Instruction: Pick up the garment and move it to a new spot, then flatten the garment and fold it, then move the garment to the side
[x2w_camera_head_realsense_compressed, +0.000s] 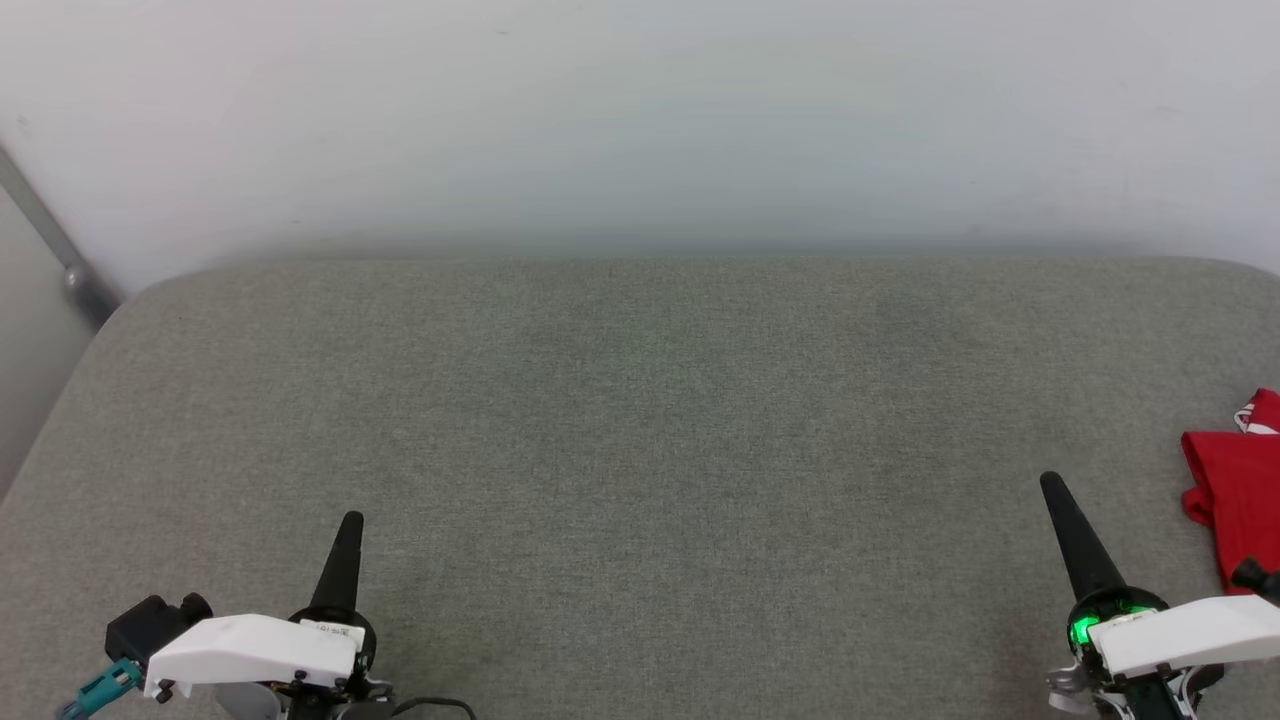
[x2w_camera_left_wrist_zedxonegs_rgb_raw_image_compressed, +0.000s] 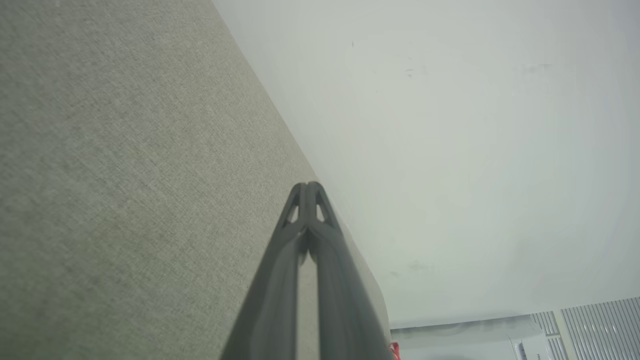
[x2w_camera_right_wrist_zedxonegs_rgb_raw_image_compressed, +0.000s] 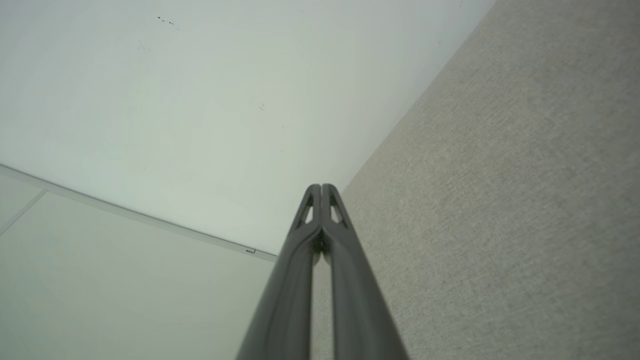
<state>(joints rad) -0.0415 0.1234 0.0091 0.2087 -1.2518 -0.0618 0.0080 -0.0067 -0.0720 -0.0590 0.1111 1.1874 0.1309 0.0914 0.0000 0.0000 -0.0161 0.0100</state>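
Observation:
The garment (x2w_camera_head_realsense_compressed: 1238, 490) is a red folded bundle with a bit of white trim, lying at the far right edge of the grey table (x2w_camera_head_realsense_compressed: 640, 420) and partly cut off by the head view's border. A sliver of red garment (x2w_camera_left_wrist_zedxonegs_rgb_raw_image_compressed: 394, 350) peeks out beside my left fingers. My right gripper (x2w_camera_head_realsense_compressed: 1050, 484) stands shut and empty at the lower right, a short way left of the garment. My left gripper (x2w_camera_head_realsense_compressed: 351, 521) is shut and empty at the lower left. Both wrist views show fingertips pressed together: left gripper (x2w_camera_left_wrist_zedxonegs_rgb_raw_image_compressed: 308, 186), right gripper (x2w_camera_right_wrist_zedxonegs_rgb_raw_image_compressed: 321, 187).
A pale wall (x2w_camera_head_realsense_compressed: 640, 120) runs along the table's far edge. A grey metal post (x2w_camera_head_realsense_compressed: 50, 245) leans at the far left corner. White slatted panels (x2w_camera_left_wrist_zedxonegs_rgb_raw_image_compressed: 595, 325) show beyond the table's end in the left wrist view.

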